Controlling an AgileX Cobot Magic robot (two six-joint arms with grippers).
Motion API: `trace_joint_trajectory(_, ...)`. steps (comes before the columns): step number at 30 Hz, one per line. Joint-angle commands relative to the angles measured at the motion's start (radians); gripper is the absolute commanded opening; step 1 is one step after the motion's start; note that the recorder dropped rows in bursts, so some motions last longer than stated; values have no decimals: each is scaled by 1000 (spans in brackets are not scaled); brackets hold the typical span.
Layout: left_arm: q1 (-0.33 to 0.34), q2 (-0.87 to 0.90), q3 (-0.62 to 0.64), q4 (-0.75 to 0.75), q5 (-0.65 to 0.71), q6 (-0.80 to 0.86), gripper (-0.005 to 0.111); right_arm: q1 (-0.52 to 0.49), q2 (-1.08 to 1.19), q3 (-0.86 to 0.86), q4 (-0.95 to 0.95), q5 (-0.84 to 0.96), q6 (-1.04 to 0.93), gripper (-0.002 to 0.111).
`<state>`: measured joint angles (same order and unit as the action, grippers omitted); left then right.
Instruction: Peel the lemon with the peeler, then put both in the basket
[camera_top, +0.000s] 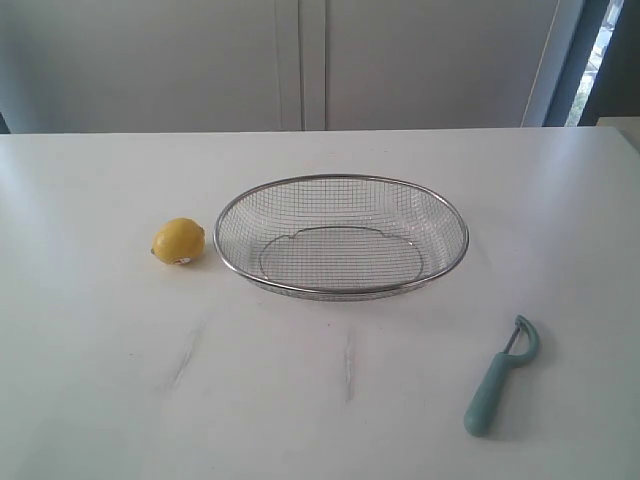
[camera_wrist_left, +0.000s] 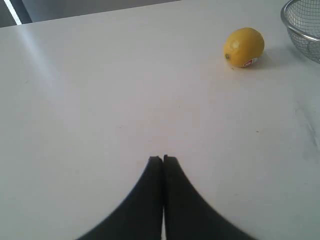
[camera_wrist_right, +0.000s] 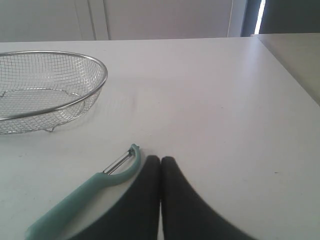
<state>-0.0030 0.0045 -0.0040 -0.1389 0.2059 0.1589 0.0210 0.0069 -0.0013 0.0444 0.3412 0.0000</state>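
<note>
Peeler (camera_top: 498, 380) flat on table (camera_top: 100, 400), long axis near-to-far, head farthest; left gripper (camera_wrist_left: 163, 159) and right gripper (camera_wrist_right: 160, 159) closed, empty

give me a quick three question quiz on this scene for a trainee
1. True or false: the lemon lies inside the basket.
2. Where is the peeler? A) in the basket B) on the table, beside the right gripper C) touching the lemon
3. Fill in: the left gripper and the right gripper are both ____ (open or shut).

Key: 1 false, it sits on the table just outside the rim; 2 B; 3 shut.
</note>
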Motion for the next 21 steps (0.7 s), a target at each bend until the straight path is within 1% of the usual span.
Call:
trace_joint_trajectory(1, 2, -4, 4, -5, -2, -1, 0, 2, -7, 1, -3, -8, 0, 0)
trace_joint_trajectory(5, 2, -4, 4, -5, -2, -1, 0, 2, -7, 1, -8, -71, 0, 0)
trace_joint_trajectory(14, 2, -4, 4, -5, -2, -1, 0, 2, -7, 1, -10, -420, 0, 0)
trace_joint_trajectory(21, 2, -4, 4, -5, -2, -1, 0, 2, -7, 1, -8, -603, 0, 0)
